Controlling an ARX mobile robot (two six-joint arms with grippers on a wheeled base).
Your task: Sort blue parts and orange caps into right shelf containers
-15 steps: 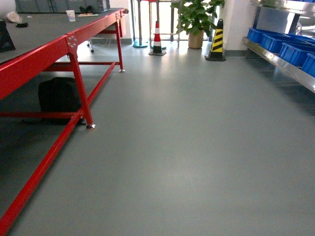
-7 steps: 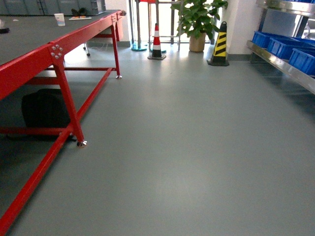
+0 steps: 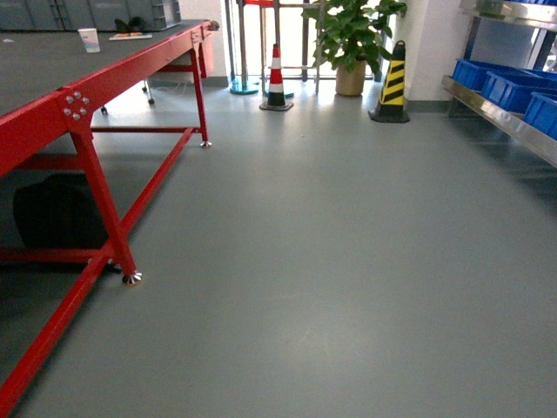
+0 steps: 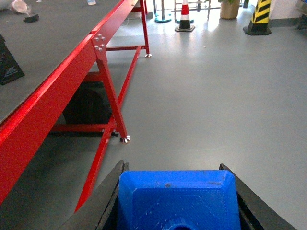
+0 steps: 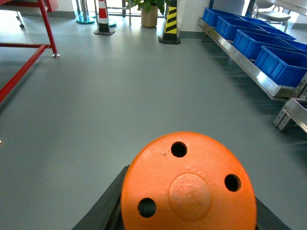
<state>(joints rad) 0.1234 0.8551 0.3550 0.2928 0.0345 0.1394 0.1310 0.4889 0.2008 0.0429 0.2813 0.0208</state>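
Left gripper point(image 4: 176, 201) clenches a rigid blue part point(image 4: 178, 199) by its flat sides, right gripper point(image 5: 188, 191) grasps a smooth orange cap point(image 5: 188, 186); crates point(image 5: 268, 48) wait at two o'clock.

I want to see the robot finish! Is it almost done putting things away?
Not yet. Picking up looks done: the left claw holds a blue part and the right claw holds an orange cap. Both must go into the blue crates on the shelf, off to the right across the floor.
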